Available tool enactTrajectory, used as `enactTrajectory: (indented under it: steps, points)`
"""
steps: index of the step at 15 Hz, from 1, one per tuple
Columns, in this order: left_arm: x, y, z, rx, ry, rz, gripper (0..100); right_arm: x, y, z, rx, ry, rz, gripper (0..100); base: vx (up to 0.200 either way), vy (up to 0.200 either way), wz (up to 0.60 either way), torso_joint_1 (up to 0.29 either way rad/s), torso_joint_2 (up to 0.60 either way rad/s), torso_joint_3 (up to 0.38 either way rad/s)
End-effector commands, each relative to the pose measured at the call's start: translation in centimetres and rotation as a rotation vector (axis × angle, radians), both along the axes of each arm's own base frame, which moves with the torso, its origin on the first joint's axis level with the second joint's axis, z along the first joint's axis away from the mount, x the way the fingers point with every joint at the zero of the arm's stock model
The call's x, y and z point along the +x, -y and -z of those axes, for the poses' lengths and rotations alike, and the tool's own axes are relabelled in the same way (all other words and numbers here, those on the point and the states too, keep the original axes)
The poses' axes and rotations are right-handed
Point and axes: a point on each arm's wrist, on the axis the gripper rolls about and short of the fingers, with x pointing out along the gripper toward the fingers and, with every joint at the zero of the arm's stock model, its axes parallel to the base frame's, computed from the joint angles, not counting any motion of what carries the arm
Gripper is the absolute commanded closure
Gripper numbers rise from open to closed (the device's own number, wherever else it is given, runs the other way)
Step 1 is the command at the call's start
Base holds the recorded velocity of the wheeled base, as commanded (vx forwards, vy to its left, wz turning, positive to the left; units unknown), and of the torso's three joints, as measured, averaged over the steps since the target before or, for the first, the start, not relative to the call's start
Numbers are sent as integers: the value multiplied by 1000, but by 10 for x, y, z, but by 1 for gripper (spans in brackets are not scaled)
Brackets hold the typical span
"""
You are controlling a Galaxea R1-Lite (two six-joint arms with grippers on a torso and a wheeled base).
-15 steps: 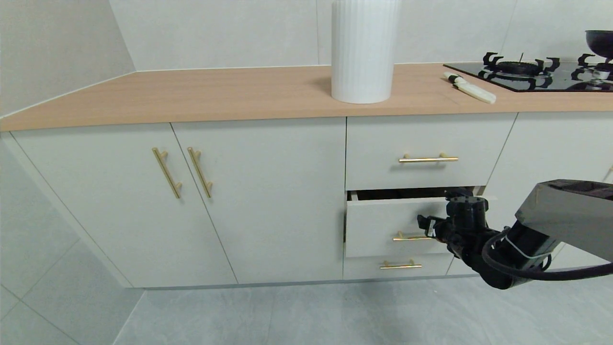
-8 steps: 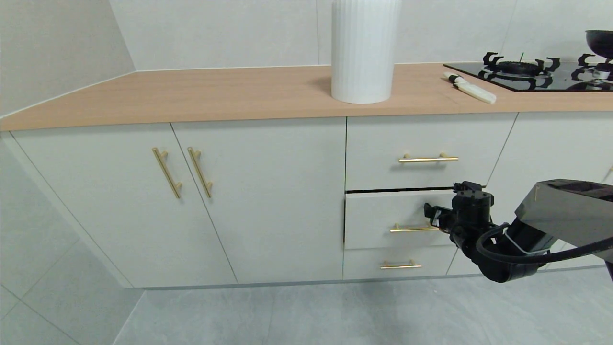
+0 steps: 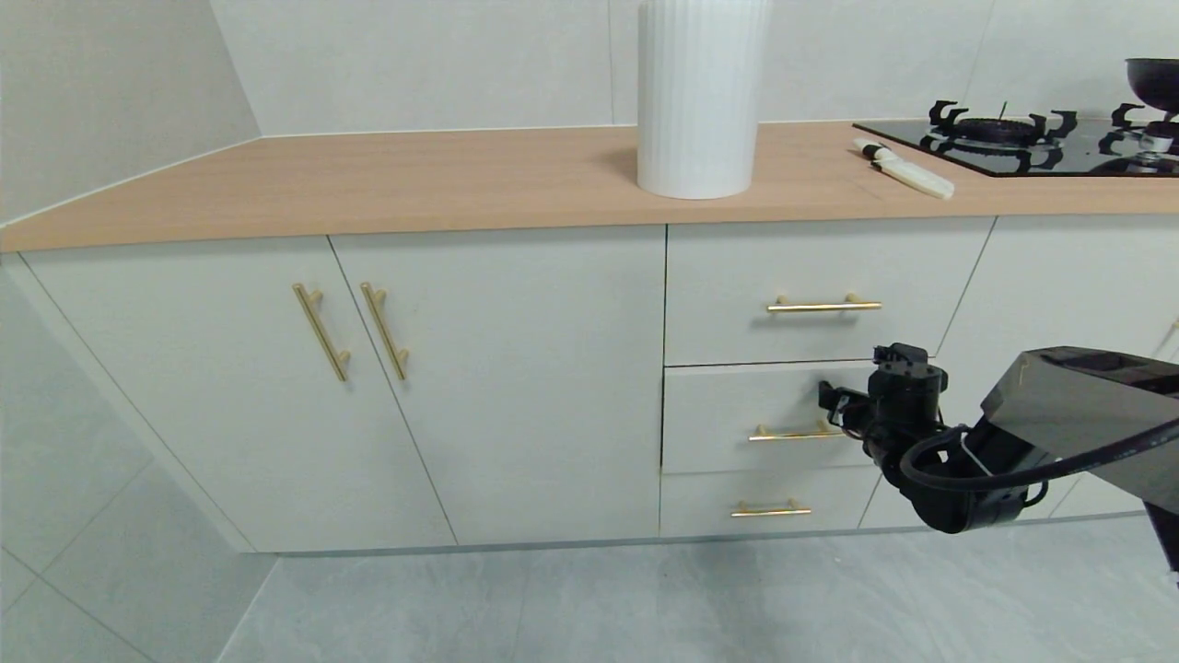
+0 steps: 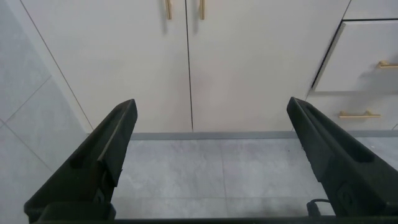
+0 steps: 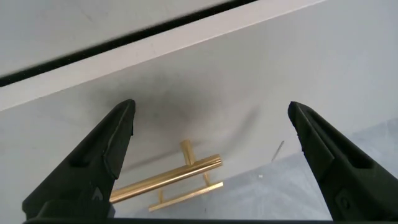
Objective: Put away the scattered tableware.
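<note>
Brass drawer handle (image 5: 168,178) lies crosswise just ahead of the right tool (image 5: 209,112), jaws wide apart and empty; cream utensil (image 3: 903,168) rests aslant on the counter (image 3: 414,180) above, nearest this arm

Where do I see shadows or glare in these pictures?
Head view: the white vase casts a soft shadow on the counter; the stove glass mirrors its grates. Right wrist view: a dim shadow lies on the drawer front above the handle.
</note>
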Motion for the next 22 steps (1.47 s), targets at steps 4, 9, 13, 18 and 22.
enactTrajectory:
  steps: [4, 9, 13, 18, 22]
  points:
    - [0, 0, 0, -1, -1, -2, 0, 15, 19, -1, 5, 38, 50, 0, 0, 0, 0, 0, 0, 0]
    - [0, 0, 0, -1, -1, 0, 0, 18, 23, -2, 6, 47, 59, 0, 0, 0, 0, 0, 0, 0]
    - [0, 0, 0, -1, -1, 0, 0, 6, 22, -16, 5, 44, 46, 0, 0, 0, 0, 0, 0, 0]
    - [0, 0, 0, -1, -1, 0, 0, -69, 18, -66, -57, -45, -56, 0, 0, 0, 0, 0, 0, 0]
    - [0, 0, 0, -1, -1, 0, 0, -166, 23, -125, -93, 11, -94, 0, 0, 0, 0, 0, 0, 0]
